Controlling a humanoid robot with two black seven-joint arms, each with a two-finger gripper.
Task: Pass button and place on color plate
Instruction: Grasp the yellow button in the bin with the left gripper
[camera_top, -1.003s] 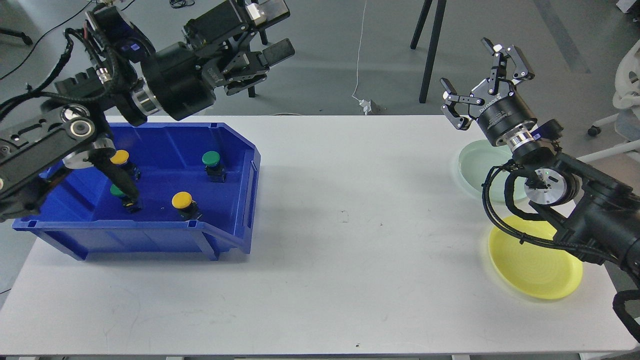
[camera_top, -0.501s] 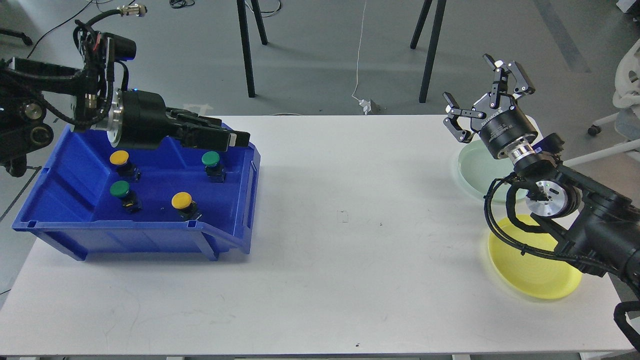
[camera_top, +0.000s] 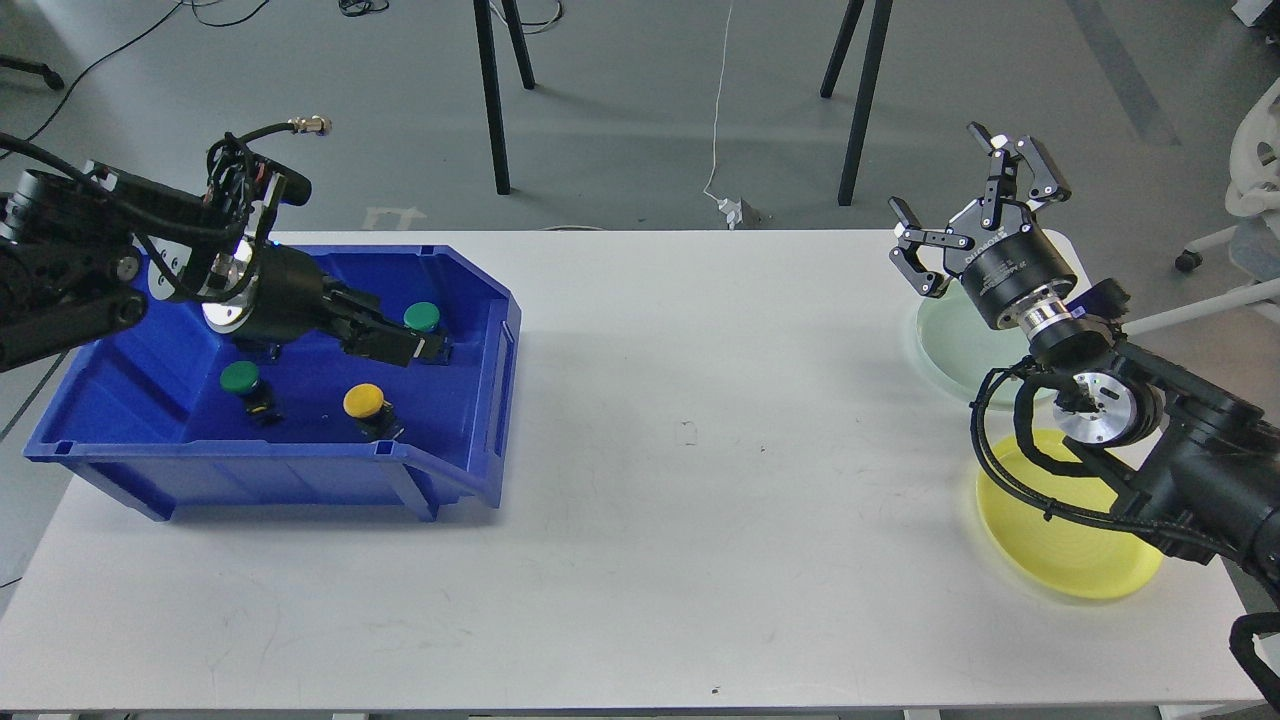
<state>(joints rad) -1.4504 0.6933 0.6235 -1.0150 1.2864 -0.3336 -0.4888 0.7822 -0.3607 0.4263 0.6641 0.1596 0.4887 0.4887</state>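
Observation:
A blue bin (camera_top: 300, 470) at the left holds a green button (camera_top: 422, 317) at the back right, a green button (camera_top: 240, 377) at the left and a yellow button (camera_top: 363, 400) at the front. My left gripper (camera_top: 400, 345) is still high over the bin, its tips just left of the back-right green button; its fingers are too dark to tell apart. My right gripper (camera_top: 955, 195) is open and empty, held up above the pale green plate (camera_top: 945, 335). A yellow plate (camera_top: 1070, 550) lies in front of it, partly under my right arm.
The white table (camera_top: 700, 450) spans the view between the bin and the plates. Dark stand legs (camera_top: 860, 100) rise from the floor behind the table's far edge. A white chair (camera_top: 1255, 160) stands at the far right.
My left arm has swung down above the bin and reached towards the back-right green button, now covering the back-left yellow button. My right gripper has shifted slightly.

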